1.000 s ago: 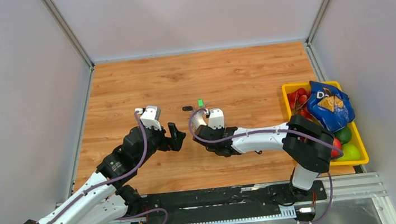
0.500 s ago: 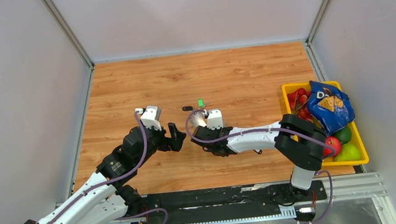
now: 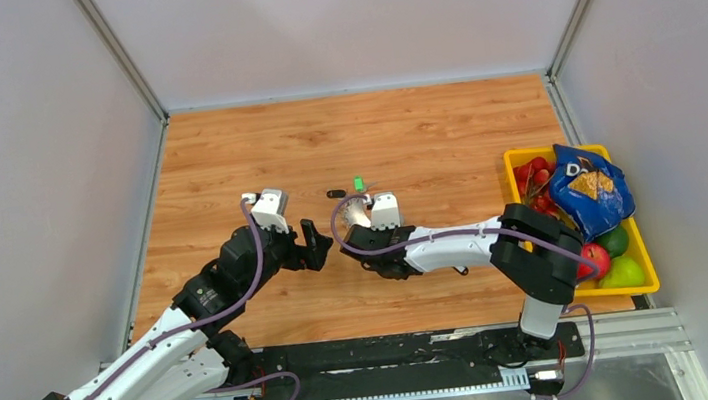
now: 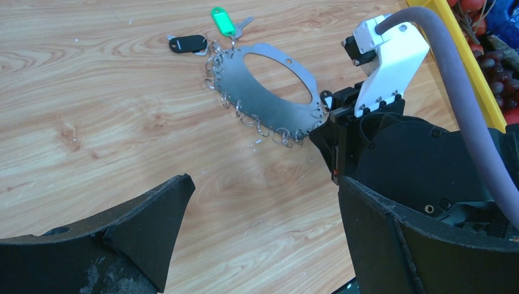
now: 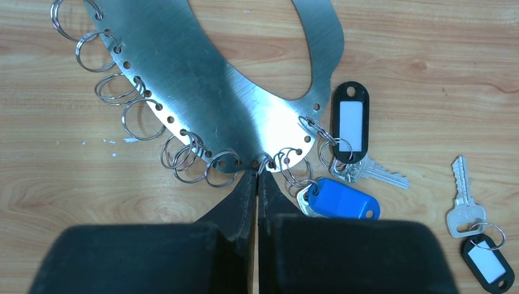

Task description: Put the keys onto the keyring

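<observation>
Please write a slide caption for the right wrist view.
Right gripper pinches the keyring; one black-tagged key lies apart.

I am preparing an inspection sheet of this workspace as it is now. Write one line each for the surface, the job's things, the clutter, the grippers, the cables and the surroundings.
Surface: wooden table, no spill seen.
Job's things: keyring, a flat metal plate fringed with small rings, lies on the table. A black-tagged key and a blue-tagged key sit at its rings. A loose key lies beside it. A green tag is at the far end.
Clutter: yellow tray with fruit and a blue bag.
Grippers: left gripper open and empty; right gripper shut on the keyring's edge.
Cables: a purple cable runs along each arm.
Surroundings: plain walls.
</observation>
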Motion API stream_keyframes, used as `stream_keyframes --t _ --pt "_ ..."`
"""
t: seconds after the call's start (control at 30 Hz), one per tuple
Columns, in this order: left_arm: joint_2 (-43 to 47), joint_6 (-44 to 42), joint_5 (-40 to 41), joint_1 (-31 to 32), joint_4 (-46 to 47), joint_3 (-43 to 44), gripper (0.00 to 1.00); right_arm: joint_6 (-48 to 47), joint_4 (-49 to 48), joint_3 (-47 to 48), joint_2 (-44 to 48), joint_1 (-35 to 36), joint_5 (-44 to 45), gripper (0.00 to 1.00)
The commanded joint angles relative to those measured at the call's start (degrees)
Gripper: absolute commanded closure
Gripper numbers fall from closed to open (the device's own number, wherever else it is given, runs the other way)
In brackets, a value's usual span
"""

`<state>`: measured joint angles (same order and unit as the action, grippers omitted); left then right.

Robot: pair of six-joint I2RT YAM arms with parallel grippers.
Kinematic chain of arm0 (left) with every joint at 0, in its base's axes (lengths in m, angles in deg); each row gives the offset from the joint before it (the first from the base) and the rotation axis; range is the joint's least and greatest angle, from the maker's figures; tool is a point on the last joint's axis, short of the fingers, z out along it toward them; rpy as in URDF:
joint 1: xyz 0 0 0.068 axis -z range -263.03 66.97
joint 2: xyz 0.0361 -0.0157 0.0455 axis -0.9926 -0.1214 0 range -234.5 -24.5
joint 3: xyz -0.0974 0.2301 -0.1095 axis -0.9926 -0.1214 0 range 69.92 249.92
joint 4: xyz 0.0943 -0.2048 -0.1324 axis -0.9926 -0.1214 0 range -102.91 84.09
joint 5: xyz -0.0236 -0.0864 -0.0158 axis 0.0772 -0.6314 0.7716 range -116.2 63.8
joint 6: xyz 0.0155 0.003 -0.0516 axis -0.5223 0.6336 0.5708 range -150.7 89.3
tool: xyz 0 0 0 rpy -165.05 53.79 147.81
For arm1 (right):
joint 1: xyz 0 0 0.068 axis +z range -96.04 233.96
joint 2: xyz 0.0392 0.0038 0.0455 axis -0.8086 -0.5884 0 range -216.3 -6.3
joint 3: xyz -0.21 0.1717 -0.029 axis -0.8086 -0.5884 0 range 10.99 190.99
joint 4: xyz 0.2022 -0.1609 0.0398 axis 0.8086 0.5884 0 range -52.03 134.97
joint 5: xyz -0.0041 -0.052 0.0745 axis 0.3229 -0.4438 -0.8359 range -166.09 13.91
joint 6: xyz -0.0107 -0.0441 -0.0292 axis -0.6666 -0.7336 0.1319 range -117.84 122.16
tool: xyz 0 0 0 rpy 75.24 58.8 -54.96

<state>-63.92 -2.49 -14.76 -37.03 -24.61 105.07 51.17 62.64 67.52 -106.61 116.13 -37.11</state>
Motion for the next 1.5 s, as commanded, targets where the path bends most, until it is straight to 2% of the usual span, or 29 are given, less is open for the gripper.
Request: stream_keyframes --t 0.0,0.23,0.5,0.9,1.23,1.47 --pt "0.7 -0.23 -0.67 0.13 0.28 -0.15 0.0 -0.6 0.72 0.64 3.02 0.48 2.21 1.0" --pt "2.54 -0.3 -5.41 0.14 -1.26 2.94 0.0 -9.5 -3.85 -3.91 14.95 1.72 0.97 1.0" --pt "5.46 0.14 -10.26 0.14 -2.25 7.52 0.0 -21.73 -7.54 -7.07 27.97 2.12 -6.38 1.0" --pt "5.4 -2.07 -19.57 0.14 -0.72 12.8 0.0 -37.8 -9.03 -6.53 44.3 2.43 -20.34 1.0" --pt "6.57 -0.5 -28.77 0.14 5.28 11.81 0.0 -47.96 -9.37 -2.46 49.69 2.47 -36.8 1.0" --pt "8.99 -1.06 -37.51 0.14 13.48 8.14 0.0 -48.67 -10.4 1.19 50.14 2.48 -45.56 1.0"
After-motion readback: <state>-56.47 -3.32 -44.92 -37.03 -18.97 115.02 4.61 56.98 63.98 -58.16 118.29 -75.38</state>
